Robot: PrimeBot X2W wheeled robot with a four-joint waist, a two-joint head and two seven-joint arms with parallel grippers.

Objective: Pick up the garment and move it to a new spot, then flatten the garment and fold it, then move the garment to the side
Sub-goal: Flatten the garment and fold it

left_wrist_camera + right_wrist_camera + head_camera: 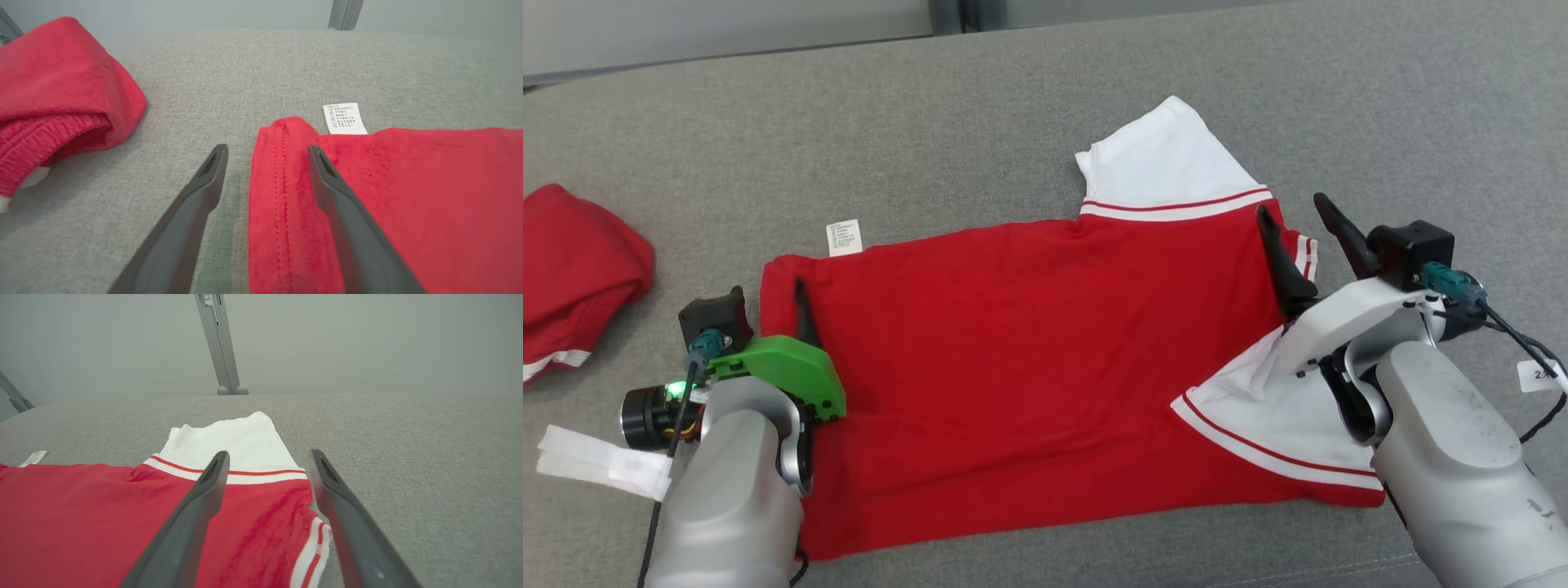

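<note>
Hovering over a red T-shirt (1029, 327) with white sleeves, I hold both pincers wide and empty. My left gripper (267, 151) straddles the shirt's stitched hem, one finger over cloth and one over bare cushion. My right gripper (1290, 204) stands at the shoulder end, clasping nothing. The shirt lies spread and mostly smooth on a grey upholstered surface (1013, 106), between my two arms. Its far sleeve (1168, 159) sticks out flat and its near sleeve (1258, 416) lies partly under my right forearm.

By my reading, the move to a new spot and the flattening look done. The fold seems begun, with the near sleeve turned in over the body, and the shift to the side is left after it.

A care label (844, 237) pokes out at the shirt's far edge, near the hem. A second red garment (580, 269), folded, sits well apart beyond the hem end. Past the shirt's far sleeve the cushion ends before a pale wall (367, 335) and a slanted metal post (218, 343).
</note>
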